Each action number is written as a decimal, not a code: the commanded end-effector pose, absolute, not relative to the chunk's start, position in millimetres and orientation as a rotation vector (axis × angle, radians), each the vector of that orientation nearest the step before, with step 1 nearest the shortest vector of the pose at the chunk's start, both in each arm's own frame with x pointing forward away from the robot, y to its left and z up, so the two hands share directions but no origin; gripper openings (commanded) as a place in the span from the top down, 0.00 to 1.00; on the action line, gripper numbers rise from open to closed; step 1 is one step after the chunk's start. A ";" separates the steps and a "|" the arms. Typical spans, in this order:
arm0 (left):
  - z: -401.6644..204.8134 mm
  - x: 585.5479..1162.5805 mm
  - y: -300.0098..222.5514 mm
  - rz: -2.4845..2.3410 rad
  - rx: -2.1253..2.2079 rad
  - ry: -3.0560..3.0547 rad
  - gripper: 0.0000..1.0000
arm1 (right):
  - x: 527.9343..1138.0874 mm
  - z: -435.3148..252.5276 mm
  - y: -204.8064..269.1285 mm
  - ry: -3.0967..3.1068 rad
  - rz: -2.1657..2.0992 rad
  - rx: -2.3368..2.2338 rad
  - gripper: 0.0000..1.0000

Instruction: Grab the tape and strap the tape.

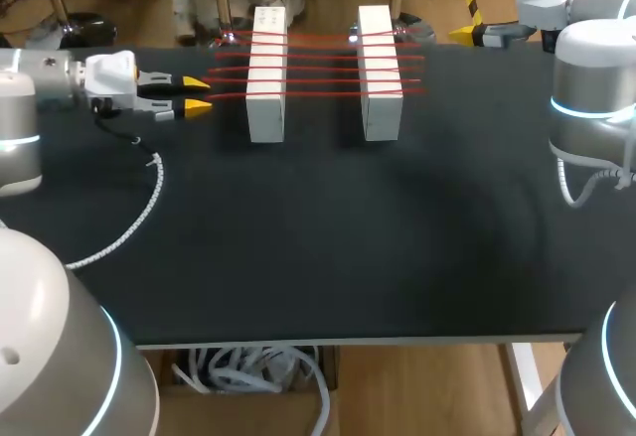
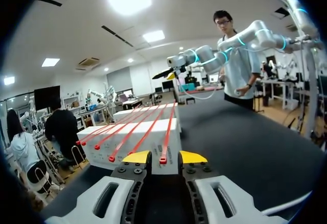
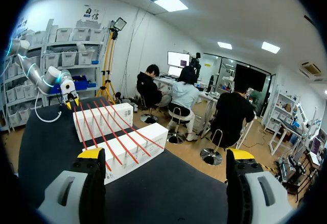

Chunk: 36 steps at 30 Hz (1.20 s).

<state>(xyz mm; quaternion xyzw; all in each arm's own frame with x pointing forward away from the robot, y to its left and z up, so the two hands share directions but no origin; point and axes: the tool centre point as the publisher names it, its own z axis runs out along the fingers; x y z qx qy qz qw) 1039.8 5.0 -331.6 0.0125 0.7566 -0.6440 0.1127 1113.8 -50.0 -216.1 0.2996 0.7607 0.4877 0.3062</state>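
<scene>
Two white blocks (image 1: 266, 78) (image 1: 380, 73) stand side by side at the back of the black table (image 1: 328, 237). Several red ties (image 1: 318, 59) lie across both of them. My left gripper (image 1: 197, 96) is level with the ties' left ends, just left of the near block (image 2: 138, 145). Its yellow tips stand narrowly apart, and the head of the frontmost tie (image 2: 163, 158) lies between them with a gap on each side. My right gripper (image 3: 166, 155) hangs wide open beyond the table's back right corner, holding nothing. From there the blocks (image 3: 127, 142) and ties (image 3: 104, 132) lie ahead of it.
A white coiled cable (image 1: 144, 203) from my left arm curls over the table's left part. My right arm's base (image 1: 594, 108) stands at the table's right edge.
</scene>
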 end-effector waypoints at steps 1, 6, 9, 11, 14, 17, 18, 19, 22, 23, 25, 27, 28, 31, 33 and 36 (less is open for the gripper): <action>-335.8 1044.0 2.7 -1.904 0.049 2.214 0.83 | 1113.8 -216.1 -50.0 2.013 1.291 0.793 0.00; -336.1 1042.4 1.5 -1.908 0.050 2.214 0.81 | 1113.8 -216.1 -50.0 2.013 1.291 0.793 0.00; -336.5 1041.3 1.6 -1.910 0.048 2.216 0.80 | 1113.8 -216.1 -50.0 2.013 1.291 0.793 0.00; -336.6 1040.5 1.5 -1.912 0.045 2.216 0.80 | 1113.8 -216.1 -50.0 2.013 1.291 0.793 0.00; -336.8 1039.9 1.3 -1.914 0.043 2.216 0.81 | 1113.8 -216.1 -50.0 2.013 1.291 0.793 0.00; -336.8 1039.8 1.0 -1.916 0.045 2.215 1.00 | 1113.8 -216.1 -50.0 2.013 1.291 0.793 0.00; -336.7 1039.8 0.8 -1.918 0.045 2.215 1.00 | 1113.8 -216.1 -50.0 2.013 1.291 0.793 0.00; -336.7 1039.9 0.6 -1.919 0.046 2.214 1.00 | 1113.8 -216.1 -50.0 2.013 1.291 0.793 0.00; -334.3 1040.0 -0.6 -1.917 0.062 2.209 1.00 | 1113.8 -216.1 -50.0 2.013 1.291 0.793 0.00; -333.5 1039.8 -0.9 -1.917 0.065 2.209 1.00 | 1113.8 -216.1 -50.0 2.013 1.291 0.793 0.00; -330.6 1038.4 -2.1 -1.924 0.077 2.211 1.00 | 1113.8 -216.1 -50.0 2.013 1.291 0.793 0.00; -325.3 1036.4 -4.3 -1.937 0.092 2.204 1.00 | 1113.8 -216.1 -50.0 2.013 1.291 0.793 0.00; -322.3 1035.4 -5.7 -1.952 0.101 2.195 1.00 | 1113.8 -216.1 -50.0 2.013 1.291 0.793 0.00; -311.2 1031.9 -11.8 -2.013 0.135 2.143 1.00 | 1113.8 -216.1 -50.0 2.013 1.291 0.793 0.00; -304.5 1029.2 -16.6 -2.058 0.151 2.130 1.00 | 1113.8 -216.1 -50.0 2.013 1.291 0.793 0.00; -293.7 1024.2 -22.8 -2.126 0.156 2.078 1.00 | 1113.8 -216.1 -50.0 2.013 1.291 0.793 0.00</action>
